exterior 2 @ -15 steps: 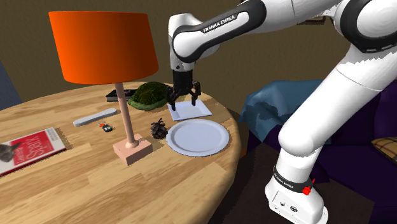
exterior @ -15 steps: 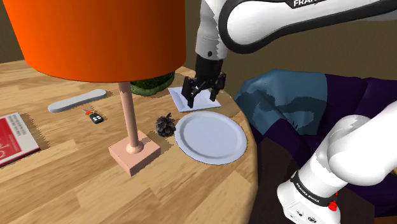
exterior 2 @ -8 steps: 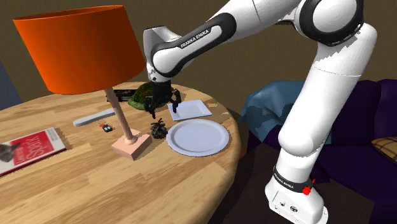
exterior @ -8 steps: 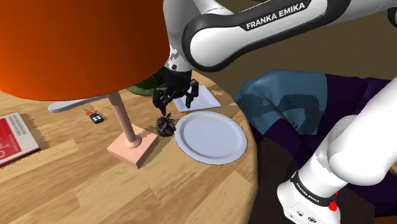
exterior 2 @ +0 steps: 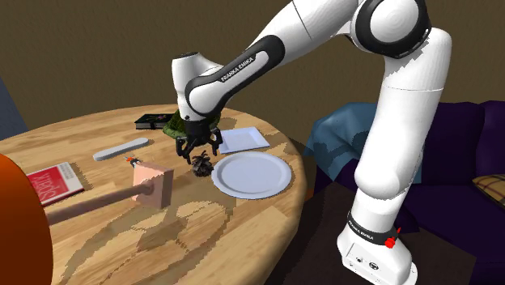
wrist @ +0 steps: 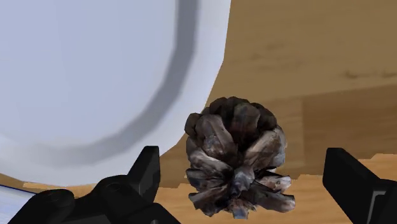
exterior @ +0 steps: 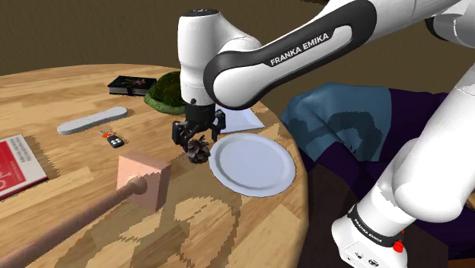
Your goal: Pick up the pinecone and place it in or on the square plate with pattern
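- Claw (exterior: 198, 135) hangs spread open right over the pinecone (exterior: 199, 151), one finger on either side and neither touching it.
- Pinecone sits on the wooden table (exterior: 68, 91), just beside the rim of the round white plate (exterior: 255, 171), not on it.
- Square plate (exterior 2: 245, 139) lies flat beyond the round one, looking plain white to me.
- Lamp (exterior: 142, 179) lies tipped on its side near the pinecone.
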### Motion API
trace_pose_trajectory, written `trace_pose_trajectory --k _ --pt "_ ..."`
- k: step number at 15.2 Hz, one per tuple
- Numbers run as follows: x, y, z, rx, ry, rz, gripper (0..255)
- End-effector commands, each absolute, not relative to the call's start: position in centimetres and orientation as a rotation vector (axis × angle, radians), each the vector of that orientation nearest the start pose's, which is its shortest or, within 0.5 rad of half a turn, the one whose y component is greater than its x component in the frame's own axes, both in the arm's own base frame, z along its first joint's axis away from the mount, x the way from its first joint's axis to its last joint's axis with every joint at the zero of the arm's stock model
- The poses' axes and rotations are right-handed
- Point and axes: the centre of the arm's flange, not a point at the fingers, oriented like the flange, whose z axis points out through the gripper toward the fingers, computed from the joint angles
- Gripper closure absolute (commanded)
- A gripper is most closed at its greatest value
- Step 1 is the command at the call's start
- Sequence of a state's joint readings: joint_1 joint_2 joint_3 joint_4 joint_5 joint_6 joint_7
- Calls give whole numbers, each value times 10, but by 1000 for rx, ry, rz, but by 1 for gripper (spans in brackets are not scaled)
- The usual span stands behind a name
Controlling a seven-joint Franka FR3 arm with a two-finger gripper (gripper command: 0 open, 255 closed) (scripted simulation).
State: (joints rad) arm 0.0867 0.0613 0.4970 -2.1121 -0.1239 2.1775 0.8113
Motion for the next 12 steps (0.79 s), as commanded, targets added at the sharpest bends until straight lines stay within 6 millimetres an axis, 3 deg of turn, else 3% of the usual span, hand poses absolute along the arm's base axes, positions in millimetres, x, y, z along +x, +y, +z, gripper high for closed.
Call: trace_pose_trajectory --k 1,9,10,12 --pt "467 299 379 -3178 252 -91 0" --pt "467 299 376 -3178 252 -91 0" --pt "467 299 376 -3178 252 -91 255" --pt "467 299 376 -3178 252 -91 255"
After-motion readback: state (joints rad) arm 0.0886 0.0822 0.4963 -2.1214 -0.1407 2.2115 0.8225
